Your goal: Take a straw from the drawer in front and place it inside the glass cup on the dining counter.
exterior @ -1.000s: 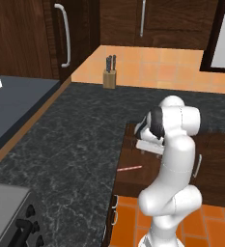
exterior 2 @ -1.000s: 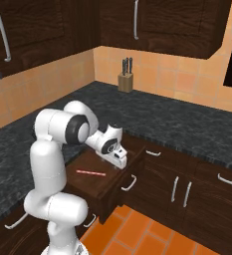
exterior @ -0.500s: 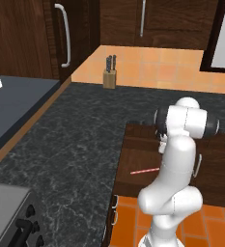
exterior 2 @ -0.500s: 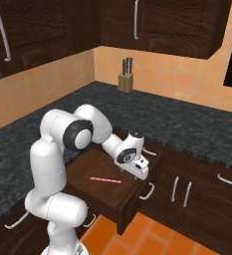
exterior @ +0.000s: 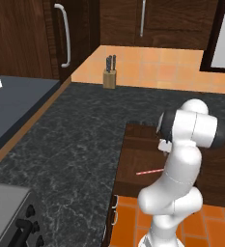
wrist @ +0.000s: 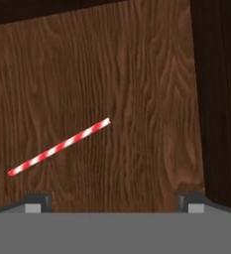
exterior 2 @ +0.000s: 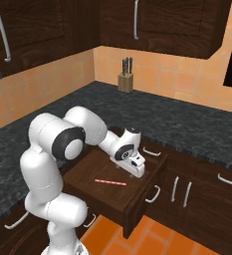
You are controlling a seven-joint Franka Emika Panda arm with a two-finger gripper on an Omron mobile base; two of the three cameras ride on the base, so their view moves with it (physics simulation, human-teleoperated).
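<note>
The dark brown drawer stands pulled out below the black counter, brown floor showing. On that floor lies the red-and-white striped straw, flat and at a slant. My gripper hangs just above the drawer's inside, beyond the straw's far end and apart from it. In the hand view my gripper is open, its two fingertips wide apart with bare wood between them; the straw sits ahead, toward the left tip. The glass cup and dining counter are out of view.
Black speckled granite counter wraps the corner, with a knife block at the back wall. Cabinet fronts with silver handles flank the drawer on the right. Stove knobs sit at the lower left. Orange floor tiles lie below.
The drawer, already well open, has slid out further, my hand travelling outward with it. The straw's full length now lies uncovered on the drawer floor.
</note>
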